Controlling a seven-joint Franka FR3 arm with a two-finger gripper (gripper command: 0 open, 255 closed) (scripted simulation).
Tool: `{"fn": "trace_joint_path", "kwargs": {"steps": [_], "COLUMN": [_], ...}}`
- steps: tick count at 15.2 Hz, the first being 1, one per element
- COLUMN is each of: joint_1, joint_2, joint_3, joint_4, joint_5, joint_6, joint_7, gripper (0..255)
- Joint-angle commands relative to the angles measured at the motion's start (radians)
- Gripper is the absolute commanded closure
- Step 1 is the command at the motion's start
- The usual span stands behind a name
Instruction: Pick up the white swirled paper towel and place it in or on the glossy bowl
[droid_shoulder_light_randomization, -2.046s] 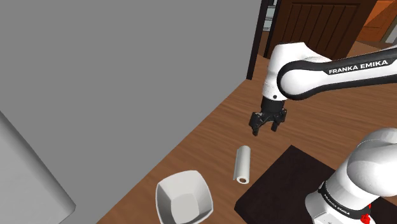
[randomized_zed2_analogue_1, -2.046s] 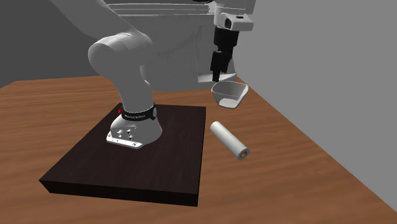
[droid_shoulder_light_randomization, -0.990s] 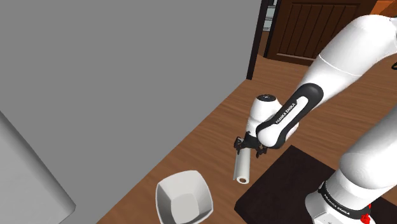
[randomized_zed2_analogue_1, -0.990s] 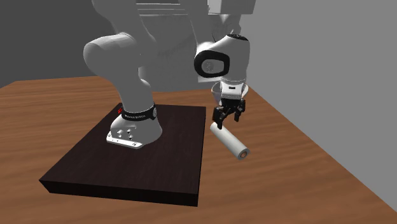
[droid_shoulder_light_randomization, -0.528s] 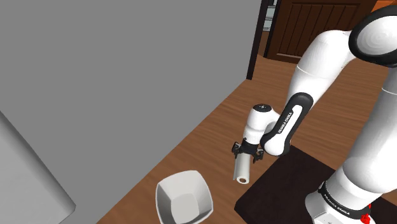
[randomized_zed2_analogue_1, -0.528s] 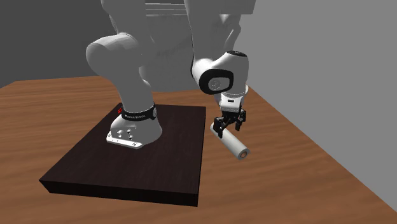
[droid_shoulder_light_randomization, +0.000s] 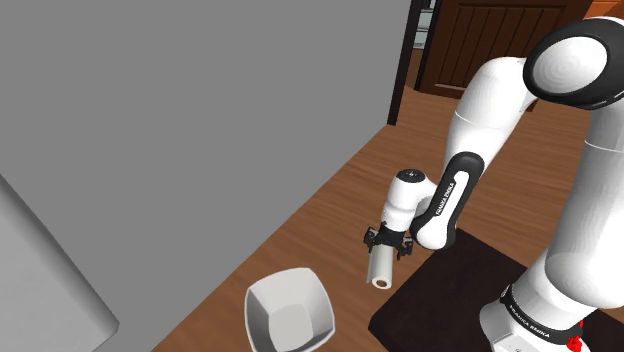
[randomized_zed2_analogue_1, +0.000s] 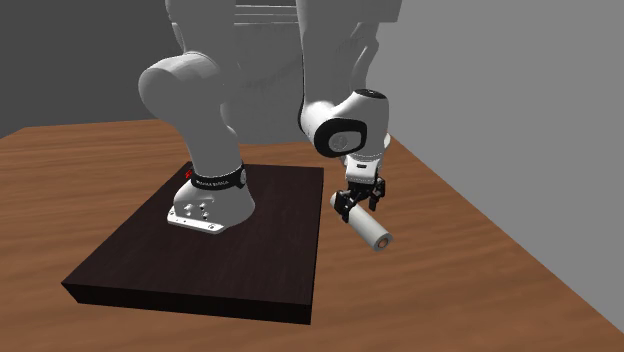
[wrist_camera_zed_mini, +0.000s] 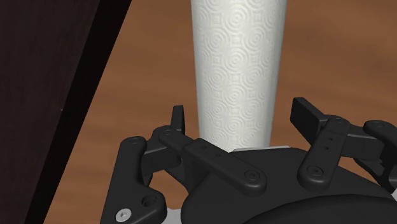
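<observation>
The white paper towel roll (droid_shoulder_light_randomization: 380, 266) with a swirl print lies on its side on the wooden floor, beside the dark stand. In the wrist view the roll (wrist_camera_zed_mini: 236, 63) runs straight out from between my black fingers (wrist_camera_zed_mini: 179, 121), which stand a little apart from it on either side. My gripper (droid_shoulder_light_randomization: 387, 243) is open and low over the roll's far end, straddling it without clasping. From the second exterior view my gripper (randomized_zed2_analogue_1: 358, 205) sits over the roll (randomized_zed2_analogue_1: 368, 230) next to the stand's edge. The white glossy bowl (droid_shoulder_light_randomization: 288, 312) stands empty, nearer the shoulder camera than the roll.
The dark brown stand (randomized_zed2_analogue_1: 200, 260) lies right beside the roll, with the arm's base (randomized_zed2_analogue_1: 210, 200) bolted on it. A grey wall (droid_shoulder_light_randomization: 200, 120) runs along the shoulder view's left. A grey slab (droid_shoulder_light_randomization: 40, 290) fills that view's lower left corner. A dark wooden door (droid_shoulder_light_randomization: 500, 40) stands at the back.
The gripper came down from high above the floor and has settled lower over the roll's far end, its fingers still apart. Roll and bowl have not moved.
</observation>
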Motion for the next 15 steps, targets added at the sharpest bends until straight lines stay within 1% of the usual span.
{"fn": "trace_joint_path", "kwargs": {"steps": [1,2,3,12,15], "joint_1": [0.001,0.000,0.000,0.001,-0.083], "joint_2": [0.001,0.000,0.000,0.001,-0.063], "joint_3": [-0.001,0.000,0.000,-0.001,0.091], "joint_4": [0.000,0.000,0.000,0.000,-0.018], "joint_5": [0.000,0.000,0.000,0.000,0.039], "joint_6": [0.001,0.000,0.000,0.001,-0.049], "joint_7": [0.000,0.000,0.000,0.000,-0.033], "gripper": [0,0,255,255,255]}}
